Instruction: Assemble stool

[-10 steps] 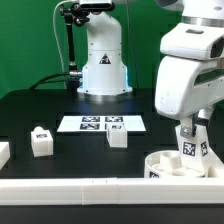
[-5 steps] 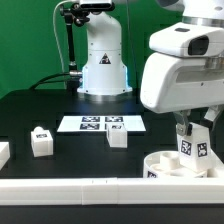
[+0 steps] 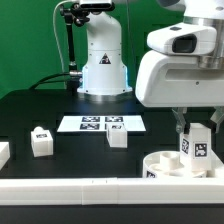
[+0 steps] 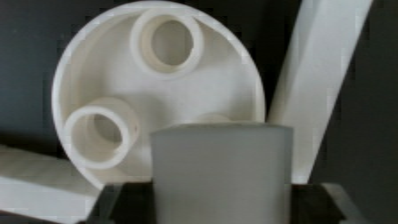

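The round white stool seat (image 3: 180,167) lies at the front on the exterior view's right, against the white border rail, its round sockets facing up. It fills the wrist view (image 4: 125,90), where two sockets show. My gripper (image 3: 195,135) is shut on a white stool leg (image 3: 196,145) with a black-and-white tag and holds it upright with its lower end in a socket of the seat. In the wrist view the leg (image 4: 217,170) stands between the dark fingers (image 4: 128,205). Two more tagged legs rest on the black table: one (image 3: 41,141) at the exterior view's left, one (image 3: 118,136) near the middle.
The marker board (image 3: 102,124) lies flat behind the middle leg. The arm's white base (image 3: 103,60) stands at the back. A long white border rail (image 3: 70,189) runs along the front edge. A white part (image 3: 3,152) shows at the far left edge.
My gripper has turned in place with the leg; the leg is still at the same height. The other parts have not moved.
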Robot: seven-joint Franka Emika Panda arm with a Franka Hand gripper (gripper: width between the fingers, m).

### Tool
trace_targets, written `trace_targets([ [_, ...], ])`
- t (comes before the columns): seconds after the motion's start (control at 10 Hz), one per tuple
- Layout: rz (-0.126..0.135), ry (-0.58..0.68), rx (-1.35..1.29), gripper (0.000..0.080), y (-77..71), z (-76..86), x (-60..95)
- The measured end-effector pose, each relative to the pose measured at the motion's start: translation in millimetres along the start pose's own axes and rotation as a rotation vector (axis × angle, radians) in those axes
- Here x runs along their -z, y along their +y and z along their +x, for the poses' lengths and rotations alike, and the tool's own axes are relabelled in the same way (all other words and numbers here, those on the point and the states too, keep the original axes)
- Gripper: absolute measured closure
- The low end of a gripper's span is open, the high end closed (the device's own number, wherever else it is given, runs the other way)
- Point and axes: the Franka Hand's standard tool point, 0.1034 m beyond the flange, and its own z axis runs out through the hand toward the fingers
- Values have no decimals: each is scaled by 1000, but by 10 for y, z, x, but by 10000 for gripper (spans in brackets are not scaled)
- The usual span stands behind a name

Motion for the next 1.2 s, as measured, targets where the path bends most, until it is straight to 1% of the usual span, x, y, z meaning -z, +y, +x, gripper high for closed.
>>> trace_targets([
  [0.4, 62, -19, -360, 462, -71, -10, 0],
  [0.7, 100, -39, -634, 462, -99, -8, 1],
  [1.0, 146, -60, -938, 462, -115, 7, -2],
  [1.1, 151, -62, -963, 462, -114, 10, -2],
  [1.2, 165, -72, -1065, 462, -123, 17, 0],
])
